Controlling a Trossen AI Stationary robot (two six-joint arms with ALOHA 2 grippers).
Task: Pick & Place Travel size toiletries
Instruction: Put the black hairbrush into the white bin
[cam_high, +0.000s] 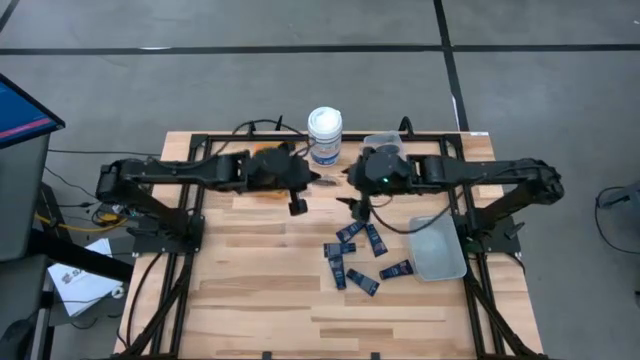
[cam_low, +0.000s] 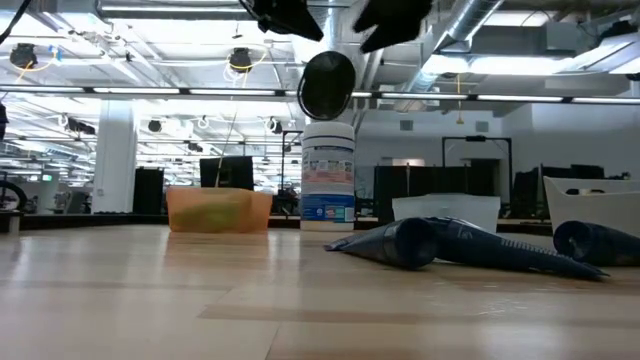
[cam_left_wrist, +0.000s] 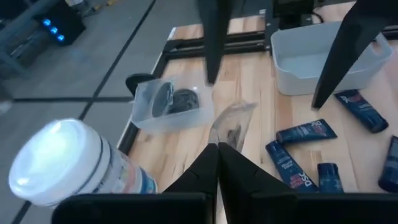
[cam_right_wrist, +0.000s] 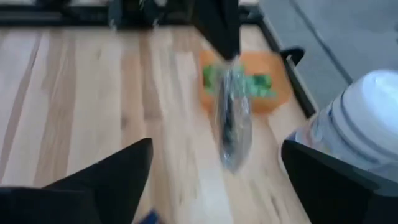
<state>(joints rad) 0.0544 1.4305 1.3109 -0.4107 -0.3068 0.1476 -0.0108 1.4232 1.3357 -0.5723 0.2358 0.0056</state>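
Observation:
A black round disc in a clear packet (cam_left_wrist: 231, 127) hangs in the air from my shut left gripper (cam_left_wrist: 217, 155), between the white canister and the tubes; it also shows in the high view (cam_high: 325, 182) and the low view (cam_low: 328, 85). My right gripper (cam_right_wrist: 217, 174) is open, just to the packet's right (cam_right_wrist: 233, 124), its fingers apart from it. Several navy tubes (cam_high: 355, 255) lie flat on the table. Green bottles (cam_right_wrist: 242, 81) lie in the orange bin. More black discs (cam_left_wrist: 177, 101) rest in a small clear bin. My left gripper pinches the clear packet by one edge (cam_left_wrist: 222, 138) between its two shut fingers. The packet is lifted clear of the table, well above it in the low view, and sticks out past the fingertips toward my right gripper.
The white canister (cam_high: 324, 135) stands at the far edge between the arms. The orange bin (cam_high: 265, 165) sits under my left arm, the small clear bin (cam_high: 380, 143) beside the canister, and a larger clear bin (cam_high: 437, 247) to the right of the tubes. Bare wood lies near left.

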